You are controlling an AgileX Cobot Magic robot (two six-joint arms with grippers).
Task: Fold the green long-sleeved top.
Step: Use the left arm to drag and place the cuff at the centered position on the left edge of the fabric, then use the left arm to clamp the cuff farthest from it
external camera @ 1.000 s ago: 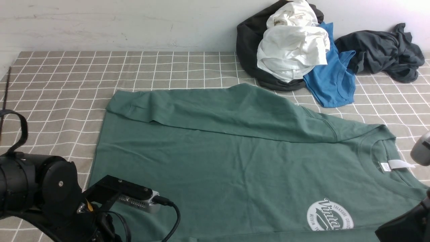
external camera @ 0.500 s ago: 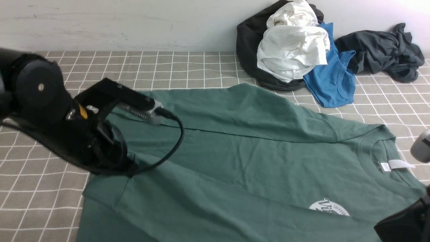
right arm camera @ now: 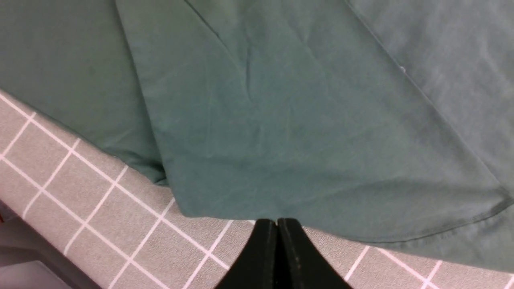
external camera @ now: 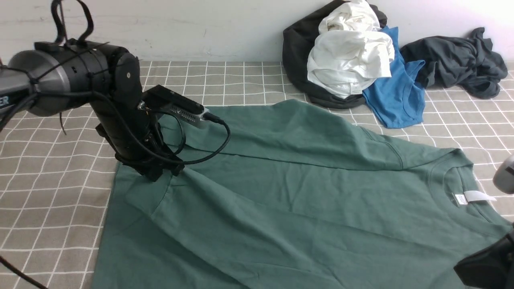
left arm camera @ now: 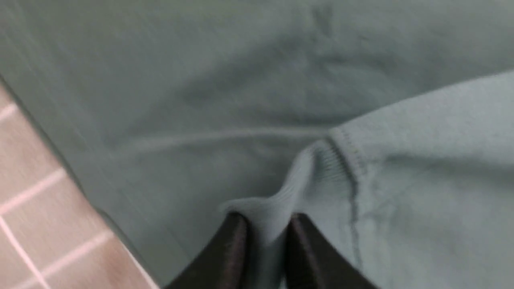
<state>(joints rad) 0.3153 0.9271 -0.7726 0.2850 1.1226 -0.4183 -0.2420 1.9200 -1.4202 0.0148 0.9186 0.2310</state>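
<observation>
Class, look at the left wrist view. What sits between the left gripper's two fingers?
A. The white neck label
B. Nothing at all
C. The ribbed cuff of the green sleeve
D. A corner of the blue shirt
C: the left gripper has the ribbed cuff of the green long-sleeved top bunched between its dark fingers.

The near hem of the green long-sleeved top runs off the front view's lower edge, and the right arm beside the top's collar is cropped to a dark corner. Over the top's left part, the left gripper has fingertips that can't be told apart from its own body in the front view. Its wrist view is a little blurred, but the cuff can be seen bunched between the fingers. The neck label print is too small to read.
</observation>
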